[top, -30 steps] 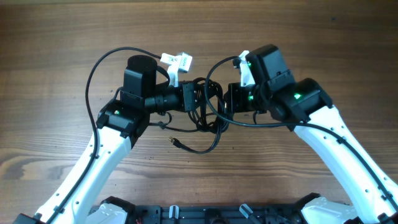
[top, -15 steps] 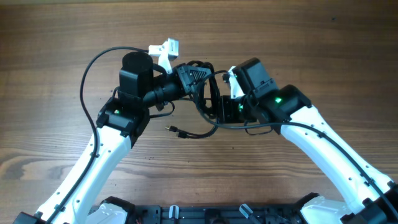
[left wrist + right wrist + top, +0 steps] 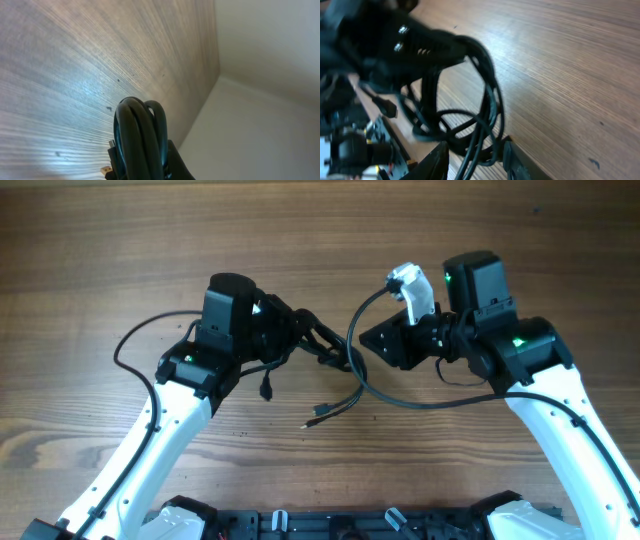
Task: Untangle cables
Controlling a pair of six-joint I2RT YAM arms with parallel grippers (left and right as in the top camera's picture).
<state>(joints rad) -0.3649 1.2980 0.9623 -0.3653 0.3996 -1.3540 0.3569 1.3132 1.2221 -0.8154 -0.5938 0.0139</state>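
Beneath my arms lies a brown wooden table (image 3: 100, 240), its grain running from 9 to 3 o'clock, with a few small dark specks in the wood. One loose strand of the cables (image 3: 338, 408) droops toward 6 o'clock of the table's middle. Its metal-tipped plug (image 3: 312, 422) hangs in the air above the boards there. A black rail (image 3: 300, 525) stands along the 6 o'clock edge.

Soft, even light overhead. Pale glare streaks the table (image 3: 75, 95) beyond the left gripper (image 3: 315, 340); cables (image 3: 482, 132) before the right gripper (image 3: 474, 160) smear with blur.
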